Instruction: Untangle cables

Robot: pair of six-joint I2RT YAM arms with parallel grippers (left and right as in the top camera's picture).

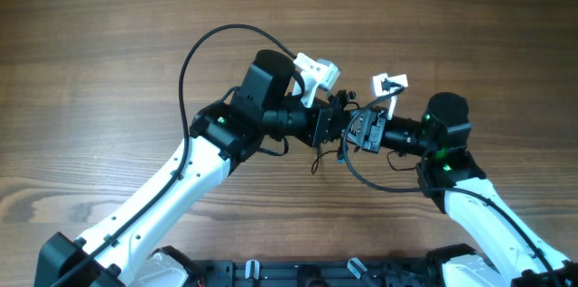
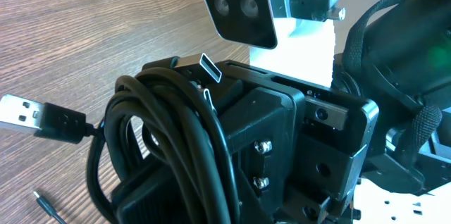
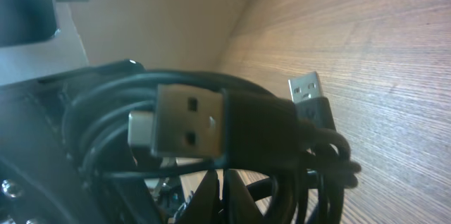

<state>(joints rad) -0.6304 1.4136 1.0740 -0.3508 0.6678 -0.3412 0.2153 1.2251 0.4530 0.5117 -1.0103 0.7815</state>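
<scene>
Holds the cables (image 2: 194,136) bunched between left end effector (image 1: 331,124) and right end effector (image 1: 355,131), both clamped shut, apparently on the bundle, over the desk (image 1: 108,34) centre, with USB plugs (image 3: 190,122) sticking out.

From overhead you can't tell the cables (image 1: 336,138) apart: they're too small and bunched where the left gripper (image 1: 330,124) and right gripper (image 1: 358,131) meet, both sets of fingertips buried. Left wrist now: the coils run off the bottom edge. Right wrist: a USB plug (image 3: 190,129) sits blurred against the lens, possibly with more strands behind.
</scene>
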